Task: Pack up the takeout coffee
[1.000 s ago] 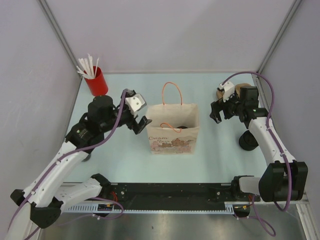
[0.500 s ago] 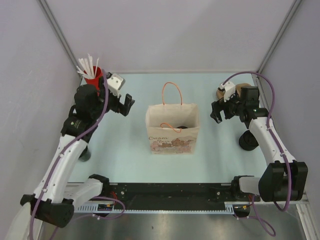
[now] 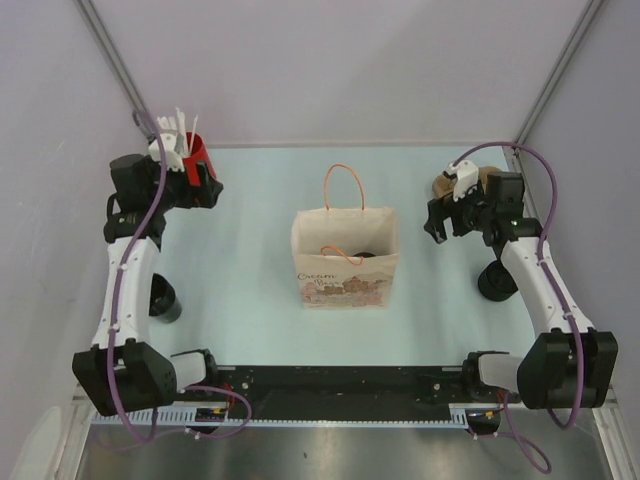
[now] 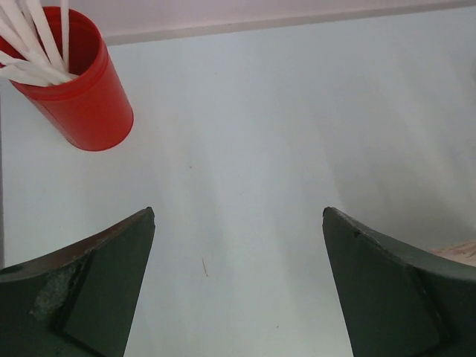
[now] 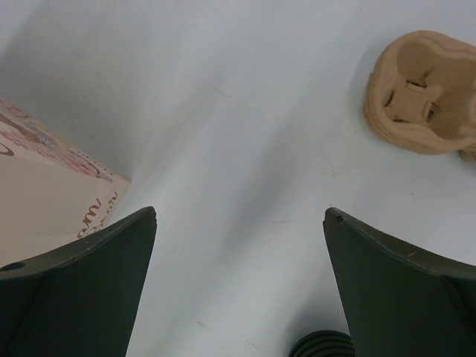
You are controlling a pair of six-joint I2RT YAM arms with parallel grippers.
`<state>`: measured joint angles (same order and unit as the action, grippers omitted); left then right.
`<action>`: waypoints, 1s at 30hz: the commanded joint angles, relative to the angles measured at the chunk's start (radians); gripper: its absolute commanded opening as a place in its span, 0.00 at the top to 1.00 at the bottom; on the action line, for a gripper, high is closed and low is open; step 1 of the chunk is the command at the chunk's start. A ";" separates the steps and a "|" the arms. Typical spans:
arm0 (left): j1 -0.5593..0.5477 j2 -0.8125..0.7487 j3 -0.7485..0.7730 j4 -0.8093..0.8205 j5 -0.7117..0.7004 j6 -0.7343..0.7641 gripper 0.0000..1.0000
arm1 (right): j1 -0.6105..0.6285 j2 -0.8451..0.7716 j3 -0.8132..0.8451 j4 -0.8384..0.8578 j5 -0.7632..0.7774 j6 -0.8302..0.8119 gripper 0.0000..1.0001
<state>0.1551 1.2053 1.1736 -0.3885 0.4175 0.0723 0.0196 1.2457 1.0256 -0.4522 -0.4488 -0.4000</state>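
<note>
My left gripper (image 4: 238, 212) stands wide open with nothing between its 2 fingers, only bare table (image 3: 250, 300) beneath. It hangs at the far-left corner, near the red cup (image 4: 83, 97) of white straws (image 4: 33, 44) but apart from it. My right gripper (image 5: 239, 212) is spread just as wide and holds nothing. It hovers over the table between the paper bag (image 3: 345, 262) on its left and a tan moulded piece (image 5: 420, 89) to its far right. A squat black round piece (image 3: 497, 280) sits on the table close beside my right forearm, and its ribbed edge shows at the bottom of the right wrist view. The bag stands upright and open mid-table with 1 orange handle raised. Something dark lies inside it, which I cannot make out. A black cup (image 3: 166, 300) stands on the table near the left edge, just beside my left arm, outside the bag and well apart from it.
</note>
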 commanded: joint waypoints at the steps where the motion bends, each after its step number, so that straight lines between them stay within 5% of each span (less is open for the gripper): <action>1: 0.096 -0.039 0.061 0.059 0.156 -0.065 0.01 | -0.012 -0.072 0.001 0.082 0.067 0.111 0.00; 6: 0.256 -0.038 0.096 0.040 0.314 -0.129 0.00 | -0.046 -0.166 0.001 0.182 0.229 0.243 0.00; 11: 0.279 -0.151 0.040 0.042 0.163 -0.043 0.01 | -0.038 -0.345 0.001 0.279 0.449 0.300 0.00; 16: 0.279 -0.370 -0.078 0.102 0.092 0.009 0.00 | -0.038 -0.580 0.001 0.335 0.386 0.282 0.00; 19: 0.279 -0.461 -0.086 0.089 0.070 0.021 0.00 | -0.038 -0.575 0.091 0.243 0.339 0.280 0.00; 30: 0.279 -0.556 0.155 -0.050 0.168 -0.008 0.01 | -0.027 -0.557 0.364 0.092 0.340 0.300 0.00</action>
<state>0.4305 0.6456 1.2518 -0.3912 0.5182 0.0616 -0.0120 0.6922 1.2964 -0.2955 -0.1123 -0.1223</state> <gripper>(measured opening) 0.994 0.995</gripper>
